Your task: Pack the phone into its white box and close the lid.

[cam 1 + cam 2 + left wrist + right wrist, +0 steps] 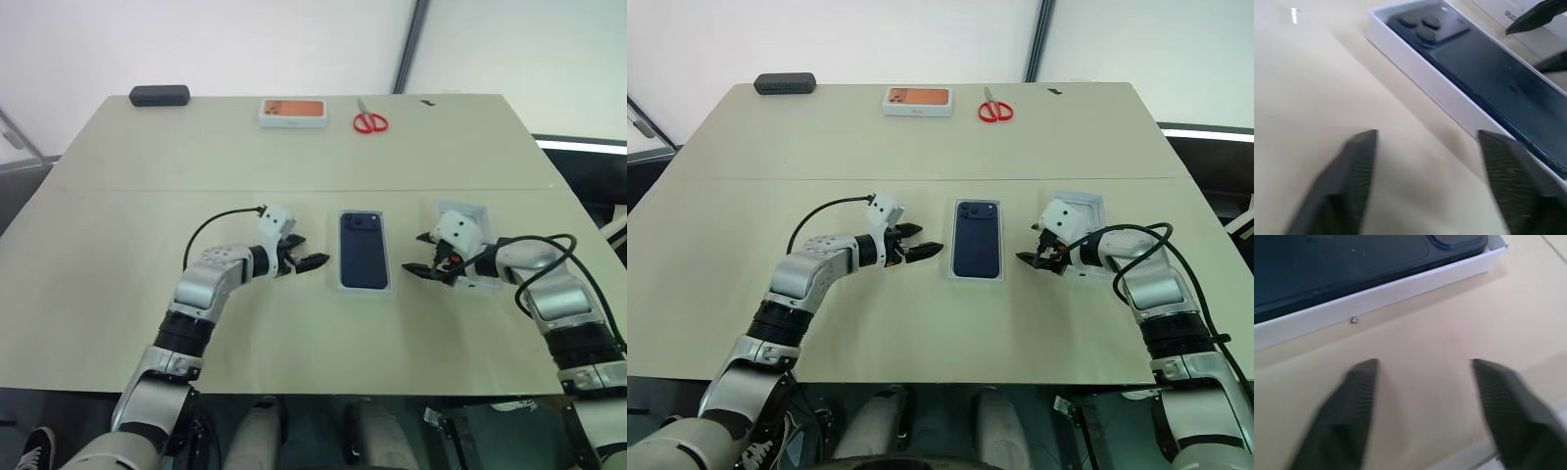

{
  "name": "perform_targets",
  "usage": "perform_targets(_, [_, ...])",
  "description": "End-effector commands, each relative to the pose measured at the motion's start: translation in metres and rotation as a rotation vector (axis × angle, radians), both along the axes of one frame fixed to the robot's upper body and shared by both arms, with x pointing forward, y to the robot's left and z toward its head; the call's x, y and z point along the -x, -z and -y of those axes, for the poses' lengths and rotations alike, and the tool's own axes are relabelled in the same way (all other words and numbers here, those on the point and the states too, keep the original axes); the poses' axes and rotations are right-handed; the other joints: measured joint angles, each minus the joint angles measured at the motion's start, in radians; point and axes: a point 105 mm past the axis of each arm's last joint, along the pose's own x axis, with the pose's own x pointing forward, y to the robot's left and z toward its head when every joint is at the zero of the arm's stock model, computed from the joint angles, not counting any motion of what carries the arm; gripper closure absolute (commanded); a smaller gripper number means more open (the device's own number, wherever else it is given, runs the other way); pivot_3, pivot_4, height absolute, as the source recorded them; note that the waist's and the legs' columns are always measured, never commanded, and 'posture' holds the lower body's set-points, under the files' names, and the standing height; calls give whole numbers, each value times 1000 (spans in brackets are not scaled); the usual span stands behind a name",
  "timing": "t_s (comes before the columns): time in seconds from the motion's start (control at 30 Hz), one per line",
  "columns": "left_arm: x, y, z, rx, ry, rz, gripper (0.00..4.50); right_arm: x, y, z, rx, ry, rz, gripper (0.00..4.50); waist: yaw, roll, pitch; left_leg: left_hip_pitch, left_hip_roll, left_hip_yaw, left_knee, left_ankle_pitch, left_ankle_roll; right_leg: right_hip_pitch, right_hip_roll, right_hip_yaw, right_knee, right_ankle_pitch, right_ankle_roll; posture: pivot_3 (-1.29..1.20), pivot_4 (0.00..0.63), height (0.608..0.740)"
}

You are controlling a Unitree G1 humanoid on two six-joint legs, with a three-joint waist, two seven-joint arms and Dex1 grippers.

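Note:
The dark navy phone (363,250) lies camera side up inside the shallow white box (1420,63) at the table's middle. To its left my left gripper (312,253) stands open just above the table with nothing between its fingers, pointing at the box's long side. My right gripper (416,255) hangs open and bare on the box's other side, a short gap from its wall (1376,303). The white lid (468,211) lies open side up to the right of the box, partly hidden under my right hand.
Along the table's far edge lie a black oblong case (159,95), a white-and-orange box (292,112) and red scissors (370,120). A seam crosses the beige table (118,245) behind the white box. Black cables loop off both wrists.

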Motion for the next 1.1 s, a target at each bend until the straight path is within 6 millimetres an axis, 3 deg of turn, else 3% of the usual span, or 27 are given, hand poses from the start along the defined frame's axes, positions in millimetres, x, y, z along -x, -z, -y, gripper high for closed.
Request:
perform_targets(0.03, [2,-12,-4,28,11,42,0,4,-5,7,26,-9,15,87,0,0,0,0,0,0,0,0,0,0,0,0,0,0,0,0,150,740])
perform_targets(0.2, [11,-23,-12,57,63,93,0,16,-10,19,10,3,-8,87,4,0,0,0,0,0,0,0,0,0,0,0,0,0,0,0,150,740])
perform_targets(0.4, [12,-37,-30,83,67,212,0,34,-11,46,54,52,-38,87,5,0,0,0,0,0,0,0,0,0,-1,0,0,0,0,0,150,740])
perform_targets(0.6, [24,-48,-39,133,133,288,0,69,-18,35,-33,-63,-135,87,2,1,1,0,1,0,-1,0,0,0,-1,0,0,0,0,0,150,740])
perform_targets(0.77, [32,-57,-41,154,176,369,0,54,-29,42,-67,53,-85,87,-2,1,1,1,1,0,0,0,0,0,-1,1,0,0,0,0,150,740])
perform_targets(0.93, [42,-62,-51,139,223,398,0,28,-61,45,-246,270,-5,87,0,1,1,0,2,-1,0,0,1,-2,0,2,0,0,0,0,150,740])
perform_targets(1.03, [42,-59,-58,91,224,433,0,26,-60,49,-224,385,-25,87,4,2,1,-1,2,-1,-1,0,0,-2,-1,2,0,0,-1,0,150,740])
perform_targets(1.1, [42,-58,-60,75,224,450,0,24,-58,64,-245,543,-60,87,7,2,1,-1,2,-2,-1,0,1,-1,-2,1,0,0,-1,0,150,740])
